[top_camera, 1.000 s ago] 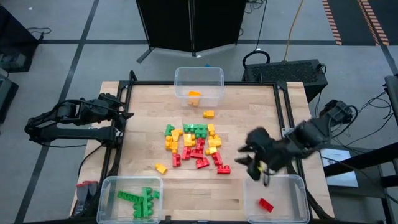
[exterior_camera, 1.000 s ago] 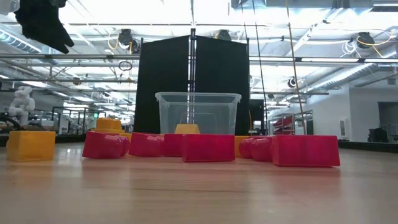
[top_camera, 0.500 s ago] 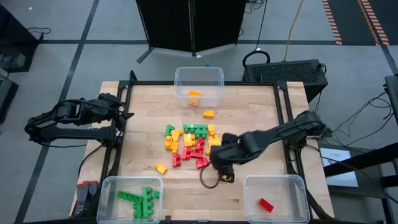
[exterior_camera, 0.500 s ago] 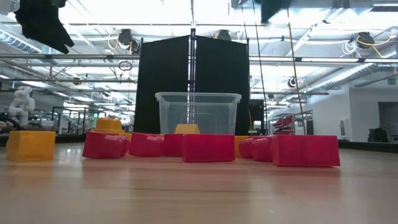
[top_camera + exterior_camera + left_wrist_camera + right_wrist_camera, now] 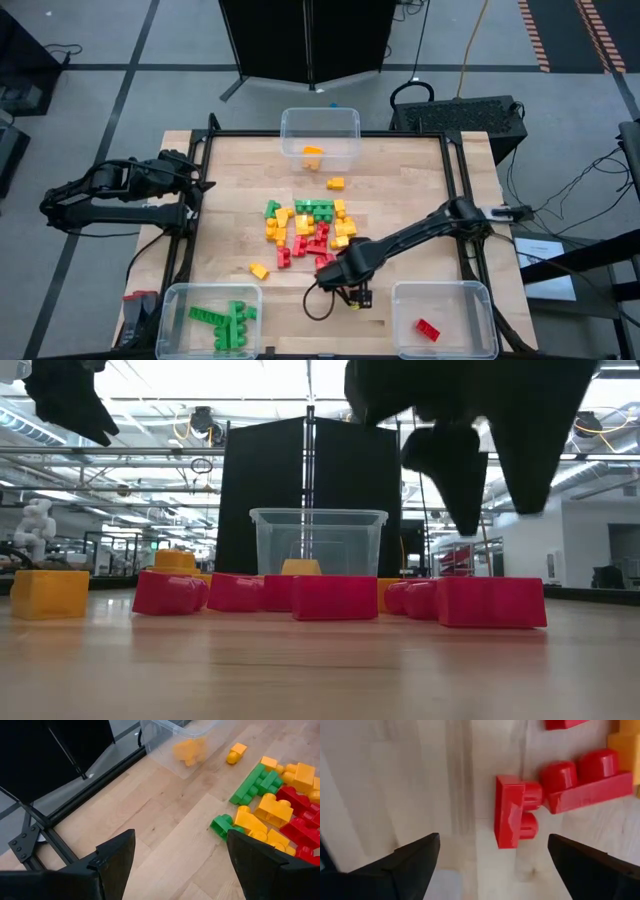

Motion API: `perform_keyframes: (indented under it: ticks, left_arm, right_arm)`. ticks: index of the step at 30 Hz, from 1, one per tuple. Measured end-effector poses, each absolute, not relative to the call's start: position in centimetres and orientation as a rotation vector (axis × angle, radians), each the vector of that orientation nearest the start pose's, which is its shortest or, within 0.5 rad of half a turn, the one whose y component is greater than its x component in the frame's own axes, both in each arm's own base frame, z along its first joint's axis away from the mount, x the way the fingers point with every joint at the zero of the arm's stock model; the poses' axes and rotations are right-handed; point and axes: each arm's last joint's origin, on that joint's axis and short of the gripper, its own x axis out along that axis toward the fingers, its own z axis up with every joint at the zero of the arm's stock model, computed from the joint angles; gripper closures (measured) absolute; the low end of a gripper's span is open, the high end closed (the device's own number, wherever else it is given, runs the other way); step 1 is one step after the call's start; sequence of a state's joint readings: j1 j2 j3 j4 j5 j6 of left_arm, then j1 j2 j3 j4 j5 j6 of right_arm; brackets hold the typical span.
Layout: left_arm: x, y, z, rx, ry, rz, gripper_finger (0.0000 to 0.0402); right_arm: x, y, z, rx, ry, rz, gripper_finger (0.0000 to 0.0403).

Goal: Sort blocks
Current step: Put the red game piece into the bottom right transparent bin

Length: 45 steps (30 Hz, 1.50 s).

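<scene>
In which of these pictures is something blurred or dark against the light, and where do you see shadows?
Low view: the right gripper hangs as a black shape against bright ceiling lights; the red blocks stay sharp. Right wrist view: the wood at one side is smeared, while the red block is clear and casts a soft shadow. High view: even light, and the arm throws only a faint shadow on the table.

Wooden table (image 5: 400, 190) carries blocks (image 5: 312, 236) and bins (image 5: 320, 138).

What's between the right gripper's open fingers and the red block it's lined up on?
Nothing but bare wood: in the right wrist view the right gripper hangs open, apart from the red block, only table showing between.
</scene>
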<state>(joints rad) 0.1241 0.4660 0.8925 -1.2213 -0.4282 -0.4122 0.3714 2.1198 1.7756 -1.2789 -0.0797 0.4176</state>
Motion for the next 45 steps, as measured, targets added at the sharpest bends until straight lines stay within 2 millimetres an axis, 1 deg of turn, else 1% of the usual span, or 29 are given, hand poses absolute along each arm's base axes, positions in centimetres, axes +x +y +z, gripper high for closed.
perform_keyframes:
  ticks: [2, 6, 10, 12, 16, 18, 22, 27, 34, 37, 39, 41, 45]
  left_arm:
    - [4.6, 1.8, 31.1, -0.259, 0.673, 0.676, 0.0114]
    - [4.6, 1.8, 31.1, -0.258, 0.674, 0.676, 0.0114]
    - [4.6, 1.8, 31.1, -0.250, 0.677, 0.673, 0.0114]
    - [4.6, 1.8, 31.1, -0.243, 0.680, 0.670, 0.0114]
    - [4.6, 1.8, 31.1, -0.234, 0.683, 0.666, 0.0114]
    - [4.6, 1.8, 31.1, -0.234, 0.683, 0.667, 0.0114]
    - [4.6, 1.8, 31.1, -0.234, 0.683, 0.667, 0.0114]
    - [4.6, 1.8, 31.1, -0.235, 0.682, 0.667, 0.0114]
    - [4.6, 1.8, 31.1, -0.235, 0.682, 0.667, 0.0114]
    - [4.6, 1.8, 31.1, -0.235, 0.682, 0.667, 0.0114]
    - [4.6, 1.8, 31.1, -0.236, 0.682, 0.667, 0.0114]
    - [4.6, 1.8, 31.1, -0.236, 0.681, 0.667, 0.0114]
    - [4.6, 1.8, 31.1, -0.254, 0.675, 0.674, 0.0114]
  right_arm:
    - [37.8, 14.9, 19.9, 0.060, 1.643, -0.006, 0.0038]
    - [38.2, 14.9, 18.7, 0.043, 1.543, -0.020, 0.0038]
    - [36.6, 14.2, 18.3, 0.023, 1.556, -0.104, 0.0038]
    - [35.7, 13.8, 18.5, 0.036, 1.555, -0.117, 0.0038]
    - [34.2, 13.2, 18.7, 0.093, 1.473, -0.106, 0.0039]
    - [33.9, 13.1, 18.7, 0.129, 1.411, -0.094, 0.0039]
    - [33.4, 13.1, 18.3, 0.156, 1.348, -0.074, 0.0039]
    - [33.2, 13.0, 17.6, 0.144, 1.346, -0.063, 0.0039]
    - [32.4, 12.7, 15.4, 0.184, 1.337, -0.089, 0.0039]
    - [32.2, 12.6, 14.8, 0.200, 1.332, -0.099, 0.0042]
    - [32.1, 12.6, 14.7, 0.202, 1.333, -0.101, 0.0054]
    - [32.0, 12.5, 14.5, 0.201, 1.338, -0.104, 0.0079]
    - [31.9, 12.5, 14.4, 0.198, 1.340, -0.102, 0.0153]
